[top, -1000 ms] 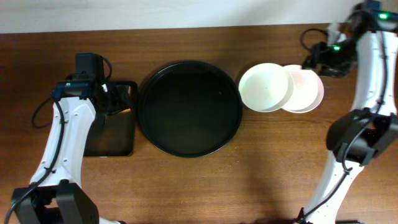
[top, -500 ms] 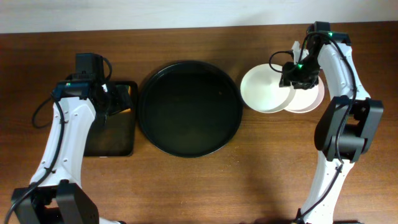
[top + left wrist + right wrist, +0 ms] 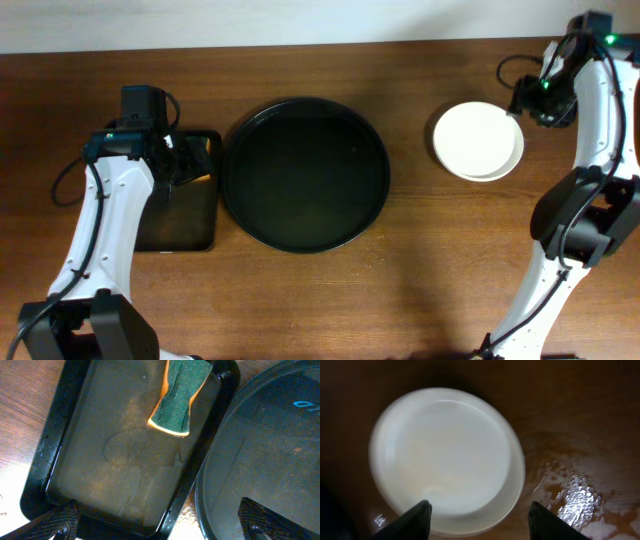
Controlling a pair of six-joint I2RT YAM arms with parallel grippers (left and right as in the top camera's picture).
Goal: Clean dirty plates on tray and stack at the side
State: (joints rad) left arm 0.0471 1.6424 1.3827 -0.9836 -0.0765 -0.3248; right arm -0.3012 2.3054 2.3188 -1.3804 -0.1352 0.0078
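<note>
Several white plates (image 3: 478, 141), stacked slightly offset

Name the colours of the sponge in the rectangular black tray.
The sponge is dark green with an orange edge; left wrist view shows it best.

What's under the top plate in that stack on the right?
A second white plate; its rim shows past the right and lower edge of the top plate. The rest is covered, so a third plate or any smear beneath cannot be seen.
</note>
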